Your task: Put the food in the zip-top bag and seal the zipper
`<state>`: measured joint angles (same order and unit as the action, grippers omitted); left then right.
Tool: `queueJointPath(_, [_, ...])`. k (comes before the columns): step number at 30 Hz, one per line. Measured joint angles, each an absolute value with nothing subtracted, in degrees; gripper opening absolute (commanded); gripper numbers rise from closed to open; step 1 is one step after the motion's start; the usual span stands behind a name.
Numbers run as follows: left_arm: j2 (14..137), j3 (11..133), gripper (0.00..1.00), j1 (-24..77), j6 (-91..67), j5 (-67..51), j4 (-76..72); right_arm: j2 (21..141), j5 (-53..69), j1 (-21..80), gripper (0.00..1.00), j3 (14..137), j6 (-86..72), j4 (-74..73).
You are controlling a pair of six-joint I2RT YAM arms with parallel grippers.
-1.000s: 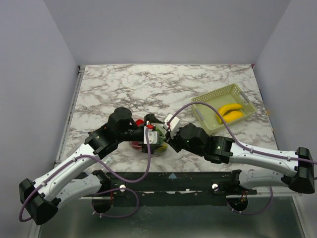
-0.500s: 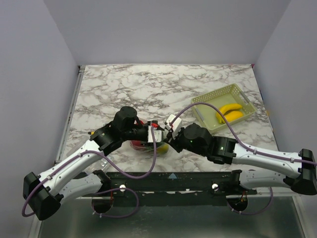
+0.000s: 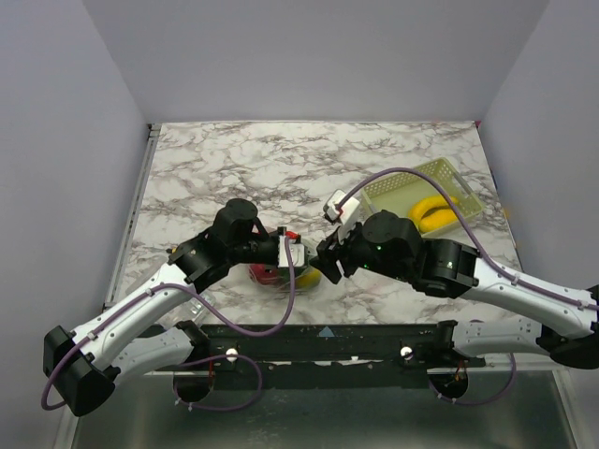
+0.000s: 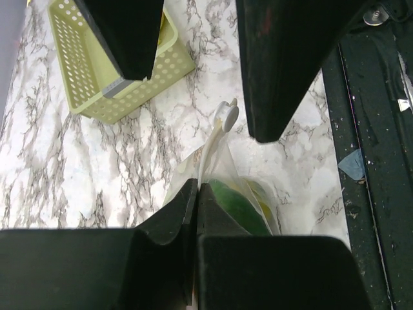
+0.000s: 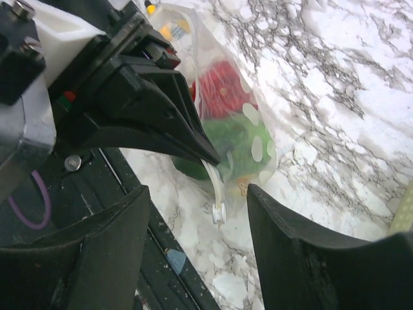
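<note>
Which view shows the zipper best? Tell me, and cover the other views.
Left wrist: the zipper runs edge-on from the shut left gripper to its end tab. Right wrist shows it both above and below that gripper. Top external does not show it clearly.

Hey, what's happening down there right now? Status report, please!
Left pincer shut on the zipper of the zip-top bag. Right pincer open, straddling the zipper's end. Red and green food inside. No obstruction seen.

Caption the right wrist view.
Left end effector shut on the zipper of the filled bag; right end effector open beside it.
</note>
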<state>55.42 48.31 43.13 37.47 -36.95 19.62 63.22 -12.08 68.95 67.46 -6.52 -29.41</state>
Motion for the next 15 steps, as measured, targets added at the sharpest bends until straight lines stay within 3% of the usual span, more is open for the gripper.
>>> queueJointPath(4, [55.42, 48.36, 0.00, 43.13, 37.47, -37.12, 19.77, 62.72, -11.94, 68.95, 0.51, 68.01, -8.03, -32.53])
queueJointPath(7, [55.42, 48.36, 0.00, 43.13, 37.47, -37.15, 19.84, 63.90, -11.90, 68.95, 0.48, 67.99, -8.67, -34.61])
queueJointPath(11, [55.40, 48.36, 0.00, 43.13, 37.45, -37.23, 19.84, 64.77, -11.94, 68.95, 0.37, 67.99, -8.91, -36.32])
queueJointPath(15, [55.40, 48.36, 0.00, 43.13, 37.45, -37.82, 19.84, 65.78, -12.01, 68.95, 0.36, 68.18, -8.91, -37.30])
